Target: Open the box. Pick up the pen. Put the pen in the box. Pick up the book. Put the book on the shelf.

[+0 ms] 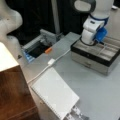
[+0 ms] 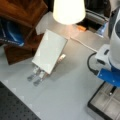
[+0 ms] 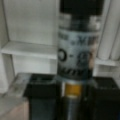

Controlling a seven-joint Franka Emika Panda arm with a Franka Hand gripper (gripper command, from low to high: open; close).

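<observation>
Hovering low over the open box (image 1: 96, 53), the gripper (image 3: 72, 82) sits at the right of a front view, its blue-trimmed wrist right above the pale compartmented tray. In the wrist view the black fingers (image 3: 41, 100) are closed on the pen (image 3: 75, 57), which stands between them with its silvery printed middle section and a small yellow band showing. The pen's long axis runs straight up that view, away from the fingers and along the tray's white dividers behind it; which end leads I cannot tell. So the pen lies directly over the tray, with a compartment just beneath it rather than off to a side.

The box's lid is already off the tray, though the lid itself is hard to make out. The book (image 1: 55, 92) rests untouched on a stand on the counter (image 1: 100, 90), well apart from the gripper toward a front view's bottom left, its long axis slanting across the counter and its ridged binding along the near-left long edge. The shelf (image 1: 12, 87) stands just beside the book at the left edge, with a white cable (image 1: 51, 62) running between book and box
</observation>
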